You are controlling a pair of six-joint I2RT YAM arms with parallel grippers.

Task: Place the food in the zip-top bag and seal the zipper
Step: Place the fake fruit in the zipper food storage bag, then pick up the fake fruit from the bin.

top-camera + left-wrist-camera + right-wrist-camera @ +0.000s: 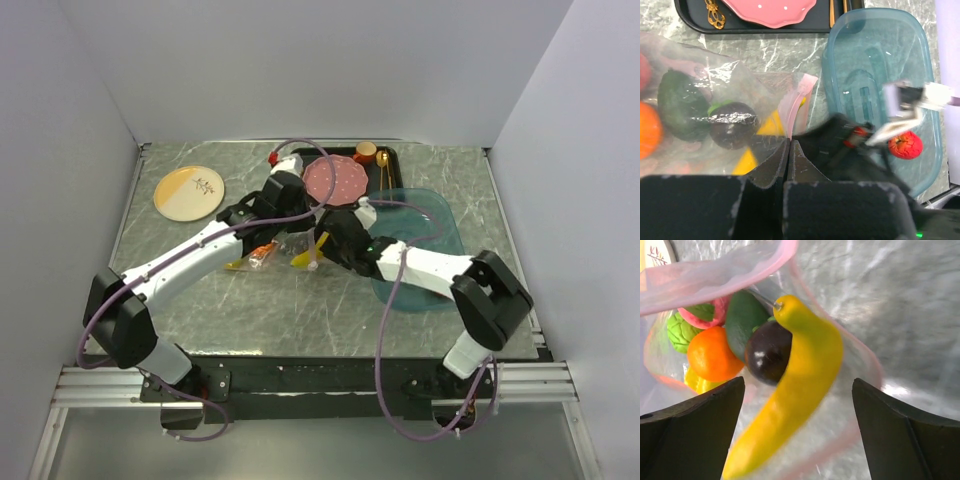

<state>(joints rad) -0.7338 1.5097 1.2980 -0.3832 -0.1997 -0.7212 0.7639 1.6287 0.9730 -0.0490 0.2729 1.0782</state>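
Note:
The zip-top bag (705, 85) lies crumpled on the marble table, its mouth toward the right arm. My left gripper (790, 143) is shut on the pink zipper (796, 102) edge and holds the mouth up. Inside the bag are an orange (712, 355), a dark fruit (767, 352) and green pieces (680, 330). A yellow banana (800, 385) lies half in the bag's mouth, between the wide-apart fingers of my right gripper (798, 381), touching neither. That gripper is open. A red strawberry (905, 145) sits in the blue tray (880, 60).
At the back, a black tray (395, 160) holds the pink dotted plate (334, 180), gold cutlery (383, 170) and an orange cup (366, 152). A yellow-and-white plate (188, 192) lies at the back left. The blue tray (440, 240) is under the right arm.

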